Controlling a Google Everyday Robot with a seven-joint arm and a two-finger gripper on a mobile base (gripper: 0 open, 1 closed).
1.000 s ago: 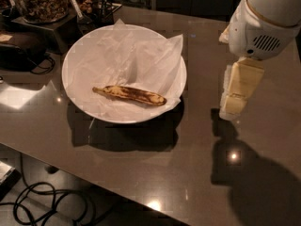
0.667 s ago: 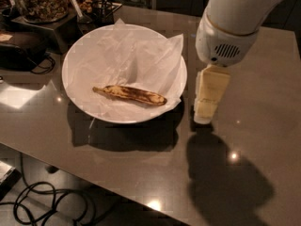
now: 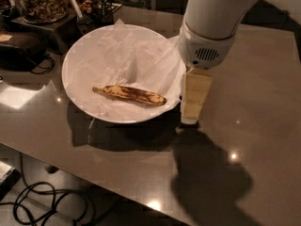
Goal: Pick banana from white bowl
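I am holding my pincer low over the bench, pointing straight down just beside the right rim of the bowl, on the side away from the bench's left edge. It is gripping nothing; how wide it is standing I cannot tell from this angle, nor whether its tip is touching the surface or hanging just above it. The banana is lying flat inside the bowl on the crinkled paper, a little toward the near side, its thin stem pointing to the left edge and its blotched end pointing my way. So, as I judge it, the job is only beginning: I am arriving next to the bowl, not over it, and the reach in over the rim, the closing on the fruit and the lift out are all waiting to be done. The bench is a dark, glossy brown top that is throwing back small spots of light and carrying my arm's heavy shadow toward the near edge. At the far left corner a container of nuts is standing on a dark stand, with a black device sitting by the left edge. Beyond the near edge, black cables are looping across the floor in a dim room.
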